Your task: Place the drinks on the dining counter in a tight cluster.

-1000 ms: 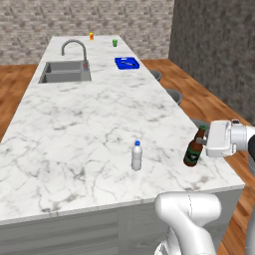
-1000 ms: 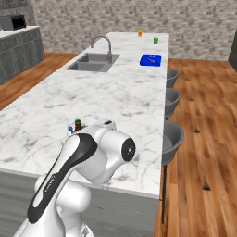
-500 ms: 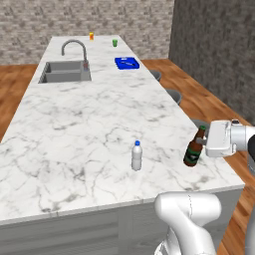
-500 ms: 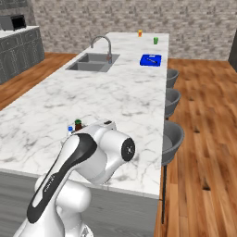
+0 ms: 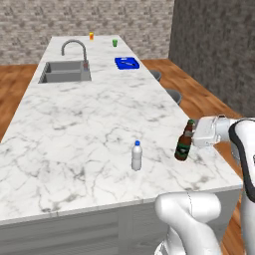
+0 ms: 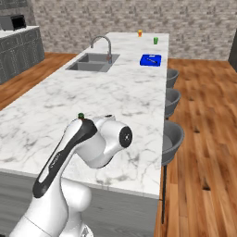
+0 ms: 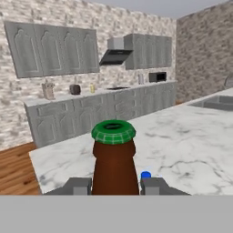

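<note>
The dark brown beer bottle (image 5: 184, 144) with a green cap (image 6: 81, 115) stands slightly tilted near the right edge of the dining counter (image 5: 89, 124). My gripper (image 5: 190, 133) is shut on its neck, reaching in from the right. In the hand view the beer bottle (image 7: 113, 159) rises between my fingertips (image 7: 77, 185), and my gripper (image 7: 113, 185) clamps it from both sides. The clear water bottle (image 5: 136, 155) with a blue cap (image 7: 145, 174) stands upright on the counter, about a hand's width left of the beer bottle. The yellow juice bottle is out of view.
A sink (image 5: 64, 74) with a curved faucet (image 5: 74, 47) is set in the far left of the counter. A blue object (image 5: 127, 63), a tiny orange cup (image 5: 91, 36) and a green cup (image 5: 114, 43) sit at the far end. Stools (image 6: 171, 139) line the right side.
My gripper has carried the beer bottle a little to the left, further in over the counter and closer to the water bottle. The water bottle has stayed put.
</note>
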